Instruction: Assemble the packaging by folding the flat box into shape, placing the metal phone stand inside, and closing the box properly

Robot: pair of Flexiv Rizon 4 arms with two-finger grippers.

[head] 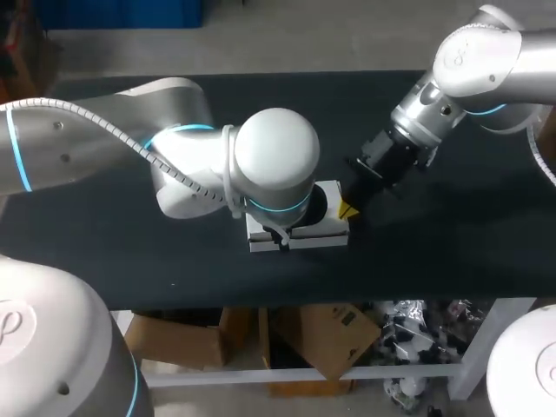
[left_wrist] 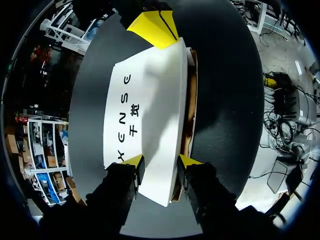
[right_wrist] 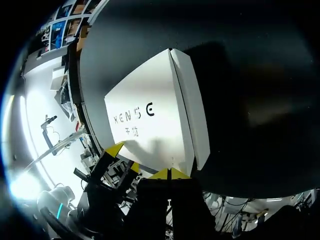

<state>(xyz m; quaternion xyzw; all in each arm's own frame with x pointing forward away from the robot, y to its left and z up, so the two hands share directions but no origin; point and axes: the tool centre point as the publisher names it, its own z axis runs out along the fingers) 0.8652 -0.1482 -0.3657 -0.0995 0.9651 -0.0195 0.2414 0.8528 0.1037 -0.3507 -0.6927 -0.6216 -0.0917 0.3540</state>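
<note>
In the head view, the white box (head: 323, 228) lay flat on the dark table (head: 452, 252), nearer to the front edge than to the back one. The left arm (head: 104, 139) came across from the side, and its big round joint stood over the left part of the box and hid it. The right arm (head: 486, 61) reached down from the far corner, and the right gripper (head: 350, 209) was at the right end of the box. To the right of the box and behind it the table surface stretched wide, while on the left the arm took that room. In the left wrist view, the left gripper (left_wrist: 161, 161) was open. Its fingers stood apart over the near end of the box, one tip above the white printed face, the other at a brown cardboard edge (left_wrist: 189, 115) along the side. At the far end the other gripper lay against the box. In the right wrist view, the right gripper was closed, its tips pressed together with nothing between them, touching the near edge of the box. The dark table spread on beyond the box.
</note>
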